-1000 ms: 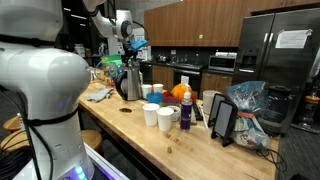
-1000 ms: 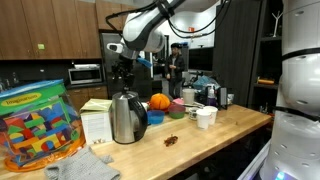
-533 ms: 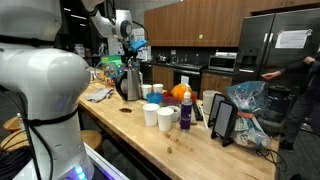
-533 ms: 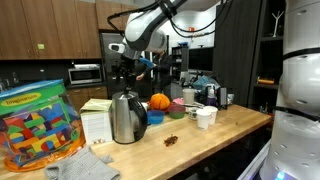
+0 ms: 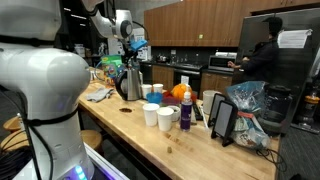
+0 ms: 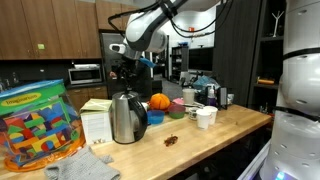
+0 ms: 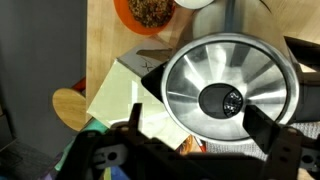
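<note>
I haven't moved: my fingers (image 7: 264,130) stay spread and empty above the kettle (image 7: 230,88); only a person (image 5: 256,56) has crossed behind.

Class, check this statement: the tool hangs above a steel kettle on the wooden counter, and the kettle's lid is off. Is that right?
No: the lid is on the kettle, with its black knob in the middle, as the wrist view shows. The rest holds: the tool hangs above the steel kettle on the wooden counter.
</note>
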### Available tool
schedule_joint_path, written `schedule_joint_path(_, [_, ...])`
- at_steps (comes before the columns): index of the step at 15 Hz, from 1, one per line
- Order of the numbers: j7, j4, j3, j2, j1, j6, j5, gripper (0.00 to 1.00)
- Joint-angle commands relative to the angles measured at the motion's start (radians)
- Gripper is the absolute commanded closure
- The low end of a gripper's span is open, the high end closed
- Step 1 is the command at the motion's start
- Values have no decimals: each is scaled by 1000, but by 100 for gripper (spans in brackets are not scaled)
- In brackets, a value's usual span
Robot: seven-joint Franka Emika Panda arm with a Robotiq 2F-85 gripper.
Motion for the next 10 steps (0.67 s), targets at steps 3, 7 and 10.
schedule_joint_path(3, [-34,-14,7,-17,-22,-3,22,0])
schedule_joint_path(7, [-36,0,7,-12,-23,-10,12,0])
schedule_joint_path(10, [-40,11,7,-7,-22,-13,7,0])
